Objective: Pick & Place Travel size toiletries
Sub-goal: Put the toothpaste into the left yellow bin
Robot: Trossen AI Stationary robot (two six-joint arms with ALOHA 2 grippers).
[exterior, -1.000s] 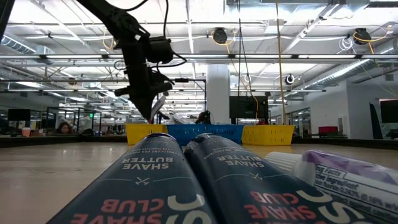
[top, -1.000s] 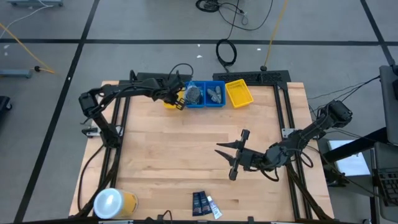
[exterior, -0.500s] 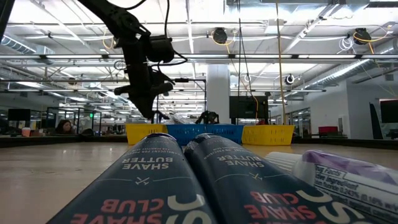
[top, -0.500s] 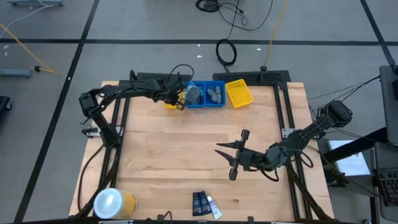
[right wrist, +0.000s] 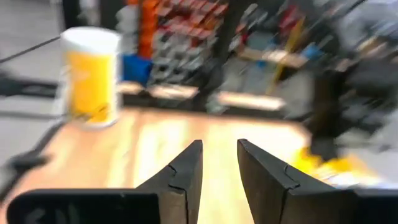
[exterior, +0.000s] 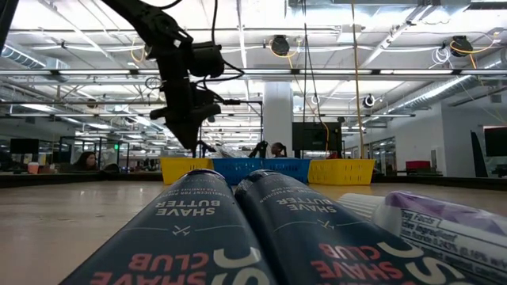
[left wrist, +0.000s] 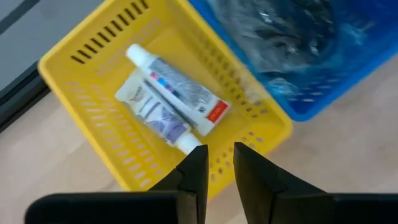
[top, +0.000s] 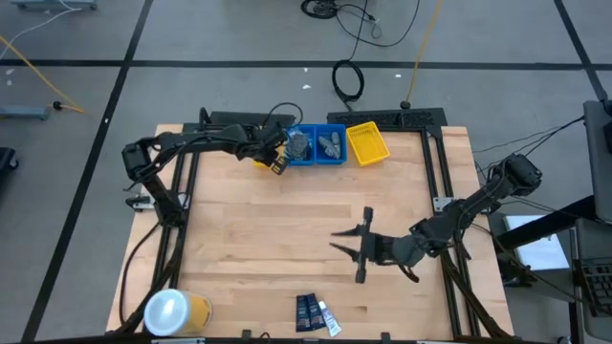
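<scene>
Two white tubes (left wrist: 177, 90) lie in the yellow tray (left wrist: 93, 143) at the left end of the tray row. My left gripper (left wrist: 219, 158) hangs over that tray's near rim, pointing steeply down, open, with nothing between its fingers. Two navy packets (top: 306, 310) and another white tube (top: 329, 320) lie flat at the table's near edge; they fill the low view's foreground (exterior: 238, 229). My right gripper (top: 337, 240) hovers above the table's middle right, pointing level toward the left edge, open and holding nothing.
Two blue trays (top: 299, 153) (top: 332, 156), with pouches inside, and a second yellow tray (top: 367, 143) line the far edge. A large white-topped yellow container (top: 172, 312) stands at the near left corner. Bare wood lies between the trays and the near-edge items.
My right gripper has rolled at the wrist, tipped toward level and sunk a little above the table's middle; its fingers stay apart.
</scene>
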